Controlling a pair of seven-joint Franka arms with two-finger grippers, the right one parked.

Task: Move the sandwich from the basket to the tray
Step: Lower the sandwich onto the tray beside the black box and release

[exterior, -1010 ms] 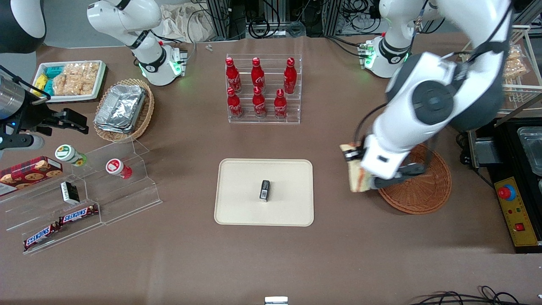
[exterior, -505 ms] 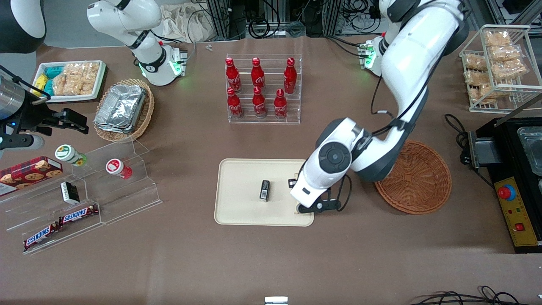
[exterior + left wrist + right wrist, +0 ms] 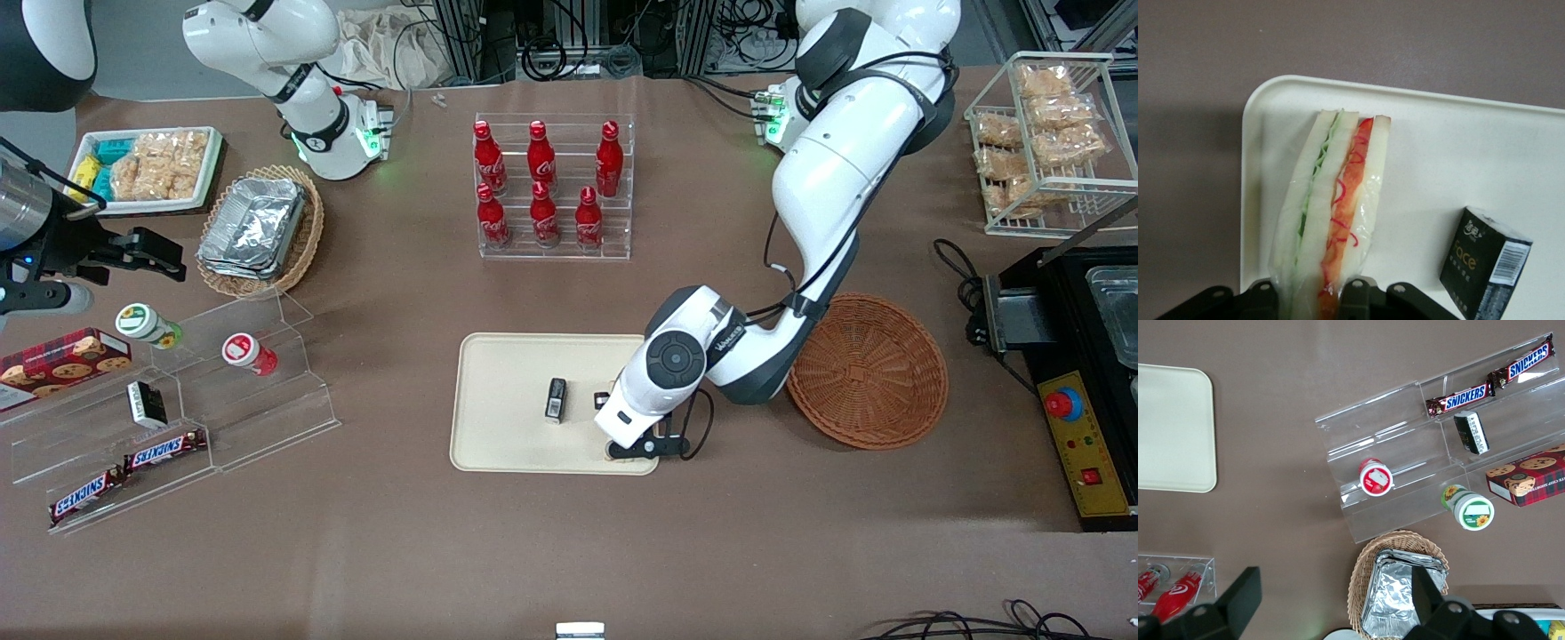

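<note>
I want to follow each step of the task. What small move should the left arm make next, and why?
Probably lower a little and open the claw. It is shut on the sandwich, which already hangs over the tray near its corner, beside the small black box. The basket is empty.

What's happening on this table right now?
The left arm's gripper is shut on the sandwich, holding it over the tray, near the corner toward the basket. The basket sits empty beside the tray. A small black box already lies on the tray beside the sandwich. The sandwich isn't released yet.
</note>
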